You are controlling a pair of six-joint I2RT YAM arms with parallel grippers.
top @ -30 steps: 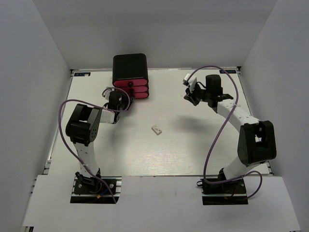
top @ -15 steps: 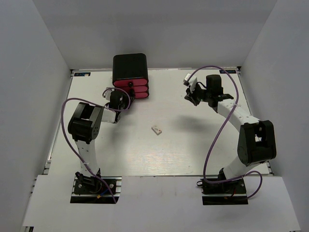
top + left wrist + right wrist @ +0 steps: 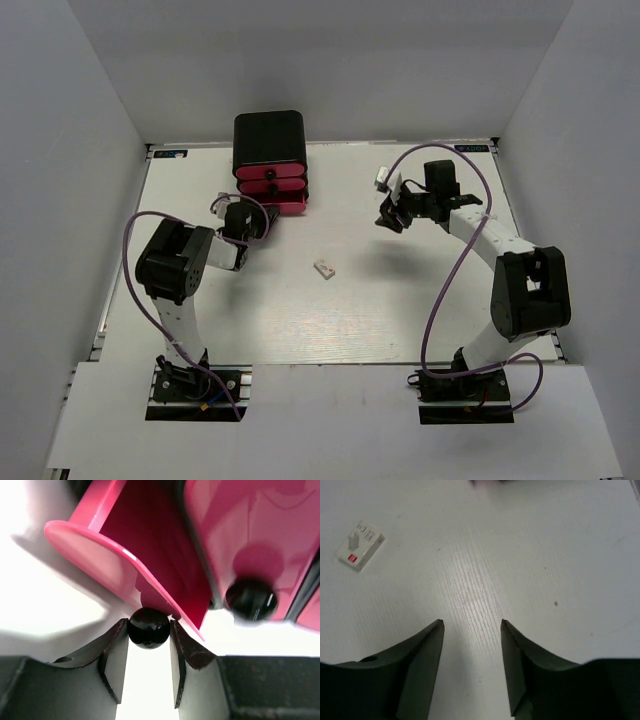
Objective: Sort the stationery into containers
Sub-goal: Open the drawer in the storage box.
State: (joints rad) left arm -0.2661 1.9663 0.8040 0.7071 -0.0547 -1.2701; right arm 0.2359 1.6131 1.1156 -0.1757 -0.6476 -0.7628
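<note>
One knob [image 3: 148, 631] pinched in left gripper [image 3: 147, 624], lowest drawer [image 3: 100, 555] part-open at far-left cabinet [image 3: 268, 137]. Right gripper [image 3: 471, 625] spread, empty; eraser [image 3: 324, 268] mid-table, well apart. Risk: round knob slipping out, or cabinet dragging along with pull.

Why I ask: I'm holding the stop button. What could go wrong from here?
The left gripper pinches the bottom drawer by its round black knob, fingertips only, so it may slip off. Nothing steadies the black cabinet, so pulling might drag it. The white eraser lies aside of the open right gripper; closing there would miss.
</note>
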